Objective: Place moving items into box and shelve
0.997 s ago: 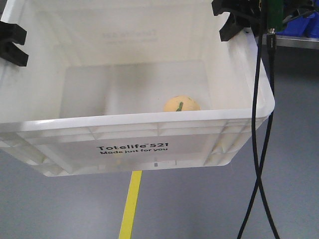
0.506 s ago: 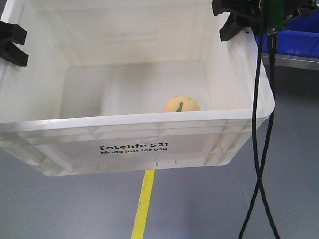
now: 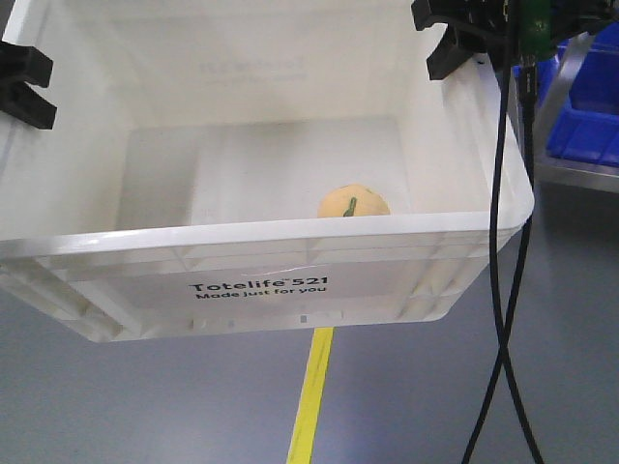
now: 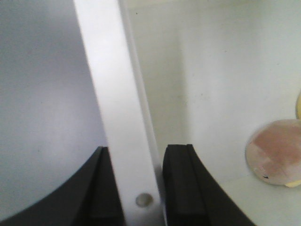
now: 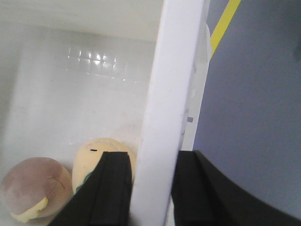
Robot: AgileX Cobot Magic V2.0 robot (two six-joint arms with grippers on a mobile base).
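A white Totelife box is held up off the grey floor. My left gripper is shut on its left rim, which shows as a white strip between the black fingers. My right gripper is shut on the right rim. Inside the box lie a pale yellow round toy with a green mark, which also shows in the right wrist view, and a brownish round toy, which also shows in the left wrist view.
A yellow line runs along the grey floor under the box. Blue bins stand on a metal shelf at the far right. Black cables hang down beside the box's right wall.
The box and both grippers keep their place in the view. The yellow floor line has shifted right and the blue bins have come closer and lower at the right.
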